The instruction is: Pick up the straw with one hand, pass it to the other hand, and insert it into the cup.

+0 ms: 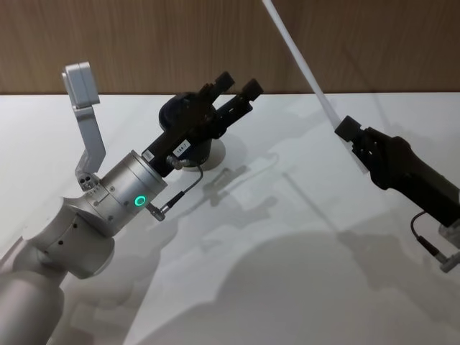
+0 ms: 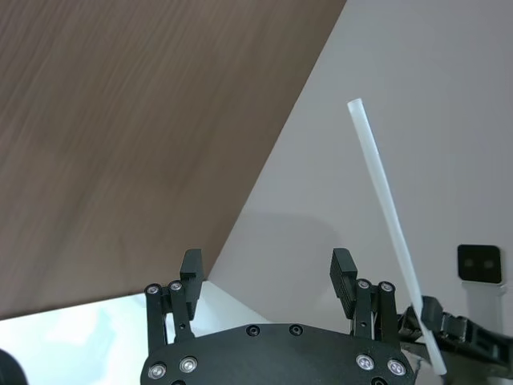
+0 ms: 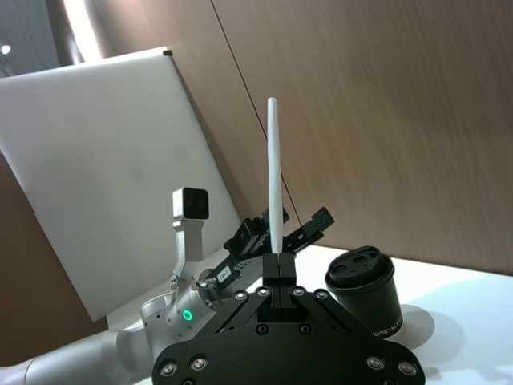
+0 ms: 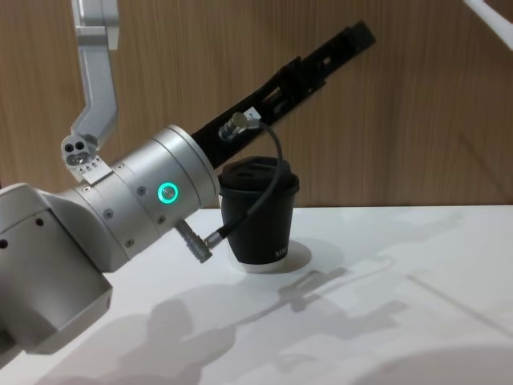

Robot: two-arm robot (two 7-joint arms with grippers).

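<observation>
The long white straw (image 1: pixel 305 68) is raised in the air and slants up toward the wall. My right gripper (image 1: pixel 353 136) is shut on its lower part. The right wrist view shows the straw (image 3: pixel 274 176) standing up from the shut jaws of my right gripper (image 3: pixel 278 261). My left gripper (image 1: pixel 238 83), with its silver wrist and green light, is open and empty. It hovers over the black lidded cup (image 4: pixel 260 216) and points toward the straw. In the left wrist view, the straw (image 2: pixel 389 216) passes to one side of the spread fingers of my left gripper (image 2: pixel 267 269).
The cup (image 3: pixel 365 293) stands on the white table (image 1: pixel 287 251) near the wood-panelled wall (image 1: pixel 144 43). A thin black cable (image 4: pixel 268 172) loops from the left wrist in front of the cup. A camera on a silver bracket (image 1: pixel 83 90) sticks up from the left arm.
</observation>
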